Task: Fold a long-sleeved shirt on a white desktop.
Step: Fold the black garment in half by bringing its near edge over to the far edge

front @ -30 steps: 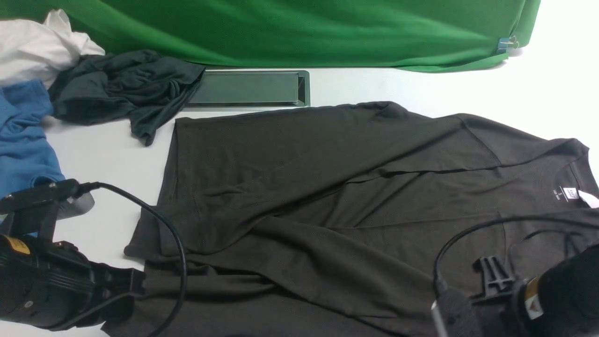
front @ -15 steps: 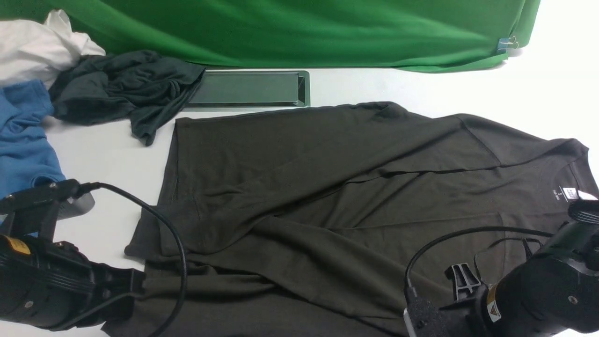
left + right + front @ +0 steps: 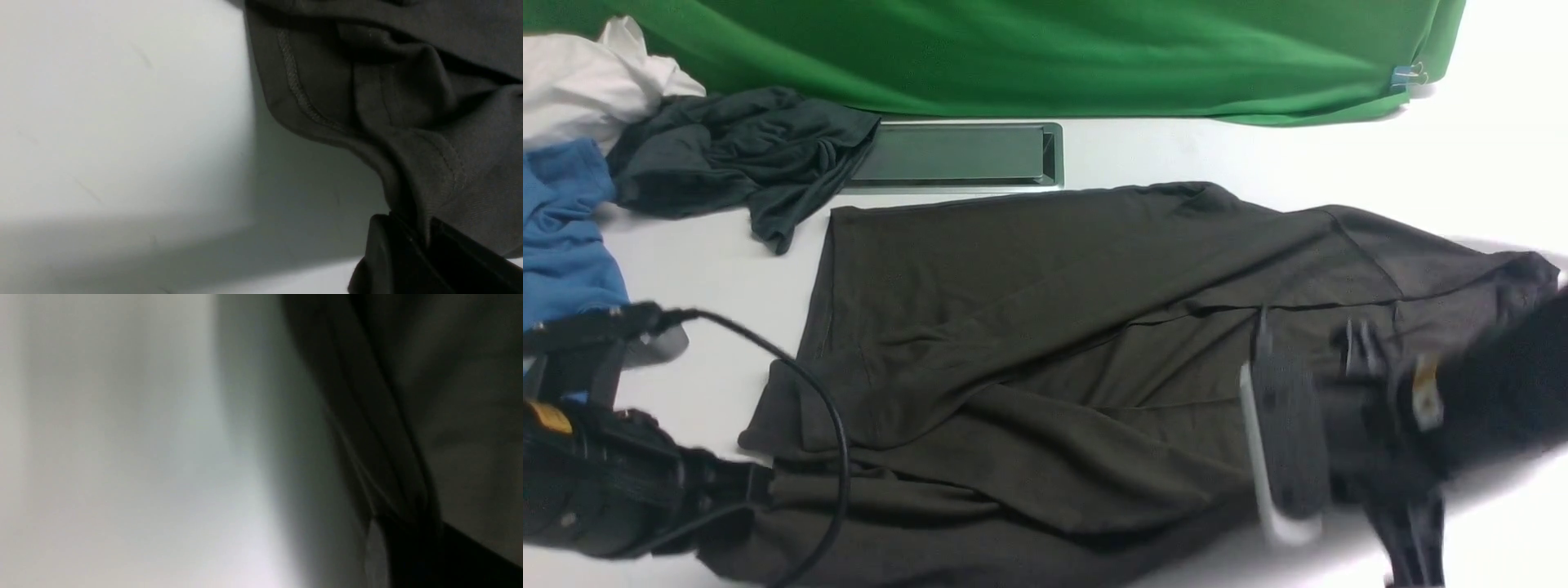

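Right gripper [image 3: 408, 528], pinching the long-sleeved shirt [image 3: 1045, 327], has risen from lower right to mid-right; left gripper [image 3: 425, 234] clamps its hem.

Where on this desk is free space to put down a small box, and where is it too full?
Free: the strip between the green backdrop and the long-sleeved shirt, right of the hatch; also the patch between the blue shirt and the long-sleeved shirt's hem. Crowded: the far left corner, heaped with garments.
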